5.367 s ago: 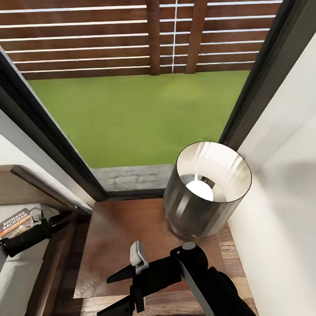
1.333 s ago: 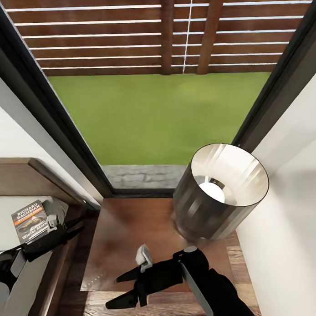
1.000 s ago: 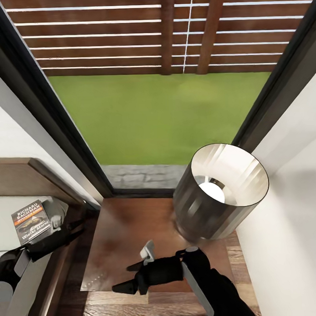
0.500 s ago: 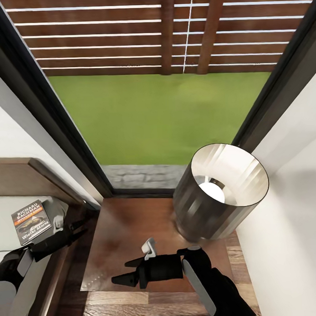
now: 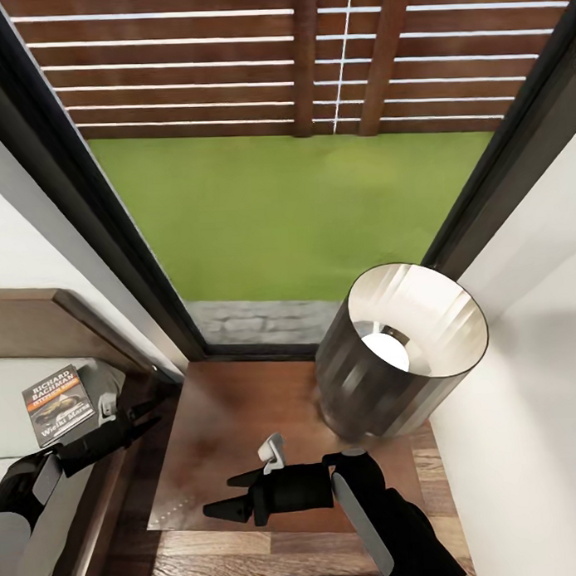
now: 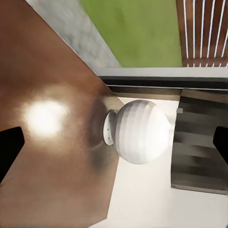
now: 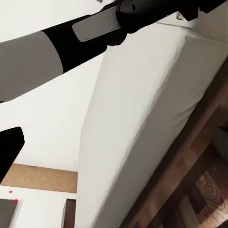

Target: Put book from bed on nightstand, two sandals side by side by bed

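The book (image 5: 58, 404), with its dark cover and white "RICHARD BACHMAN" lettering, lies flat on the pale mattress of the bed (image 5: 13, 389) close to the headboard. Just right of it, my left gripper (image 5: 148, 414) hangs open over the bed's wooden side rail, empty and apart from the book. The nightstand (image 5: 230, 414) stands between bed and wall, with its glossy top (image 6: 52, 156) under the left wrist camera. My right gripper (image 5: 225, 496) is open and empty above the nightstand's front part. The two sandals are out of view.
A black-shaded lamp (image 5: 402, 350) with a white base (image 6: 137, 130) takes up the nightstand's back right. A dark-framed window (image 5: 112, 244) lies behind, a white wall (image 5: 524, 379) to the right. The mattress side (image 7: 137, 128) and wood floor (image 7: 209, 190) are in the right wrist view.
The right gripper has swung up and inward over the nightstand, its fingers now level. The left gripper has drifted slightly right, away from the book. The book has not moved.
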Controlling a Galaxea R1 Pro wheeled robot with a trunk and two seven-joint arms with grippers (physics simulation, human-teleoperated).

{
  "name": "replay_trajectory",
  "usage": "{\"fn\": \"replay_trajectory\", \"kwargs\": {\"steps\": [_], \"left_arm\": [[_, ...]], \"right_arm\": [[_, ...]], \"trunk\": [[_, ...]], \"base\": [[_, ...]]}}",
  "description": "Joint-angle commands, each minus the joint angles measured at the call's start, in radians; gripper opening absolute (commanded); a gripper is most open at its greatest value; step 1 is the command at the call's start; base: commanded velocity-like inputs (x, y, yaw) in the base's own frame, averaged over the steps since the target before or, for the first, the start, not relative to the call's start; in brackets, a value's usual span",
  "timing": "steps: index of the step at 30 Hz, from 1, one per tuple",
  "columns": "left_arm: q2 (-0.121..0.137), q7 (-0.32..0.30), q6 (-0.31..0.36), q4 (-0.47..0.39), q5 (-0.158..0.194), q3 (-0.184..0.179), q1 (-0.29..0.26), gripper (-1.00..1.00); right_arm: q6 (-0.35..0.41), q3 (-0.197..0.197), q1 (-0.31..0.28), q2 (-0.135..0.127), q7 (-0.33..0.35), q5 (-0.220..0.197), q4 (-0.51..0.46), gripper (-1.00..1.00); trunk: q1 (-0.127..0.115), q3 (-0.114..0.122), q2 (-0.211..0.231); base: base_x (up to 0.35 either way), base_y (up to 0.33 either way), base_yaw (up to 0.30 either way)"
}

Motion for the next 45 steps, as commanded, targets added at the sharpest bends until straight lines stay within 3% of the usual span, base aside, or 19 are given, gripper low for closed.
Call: {"fn": "replay_trajectory", "kwargs": {"steps": [1, 21, 31, 34, 36, 39, 42, 45], "left_arm": [[0.000, -0.002, 0.009, 0.000, 0.001, 0.002, -0.001, 1.00], [-0.013, -0.001, 0.009, 0.000, 0.001, 0.002, -0.001, 1.00], [-0.024, 0.012, -0.002, 0.028, -0.003, 0.002, 0.000, 1.00], [-0.040, 0.063, -0.059, 0.077, -0.017, 0.002, -0.001, 1.00], [-0.051, 0.144, -0.158, 0.126, -0.036, 0.002, -0.001, 1.00], [-0.055, 0.207, -0.251, 0.184, -0.048, 0.002, -0.001, 1.00], [-0.057, 0.239, -0.315, 0.232, -0.054, 0.002, -0.001, 1.00], [-0.058, 0.248, -0.337, 0.248, -0.059, -0.001, -0.001, 1.00]], "right_arm": [[0.006, 0.000, 0.000, 0.000, 0.000, -0.004, 0.000, 1.00], [0.006, 0.001, 0.000, 0.000, 0.000, -0.005, 0.000, 1.00], [0.006, 0.001, 0.000, 0.001, -0.001, -0.005, 0.000, 1.00], [0.006, 0.001, 0.000, 0.001, -0.001, -0.004, 0.001, 1.00], [0.006, 0.001, 0.000, 0.001, -0.001, -0.005, 0.001, 1.00], [0.006, 0.001, 0.000, 0.001, -0.001, -0.005, 0.001, 1.00], [0.006, 0.001, 0.000, 0.001, -0.001, -0.005, 0.001, 1.00], [0.006, 0.001, 0.000, 0.001, -0.001, -0.005, 0.001, 1.00]], "trunk": [[-0.004, 0.003, 0.007], [-0.081, 0.065, 0.147], [-0.081, 0.065, 0.147], [-0.081, 0.065, 0.147], [-0.081, 0.065, 0.147], [-0.081, 0.065, 0.147], [-0.081, 0.065, 0.147], [-0.081, 0.065, 0.147]], "base": [[0.000, 0.000, 0.000], [0.000, 0.000, 0.000], [0.000, 0.000, 0.000], [0.000, 0.000, 0.000], [0.000, 0.000, 0.000], [0.000, 0.000, 0.000], [0.000, 0.000, 0.000], [0.000, 0.000, 0.000]]}}
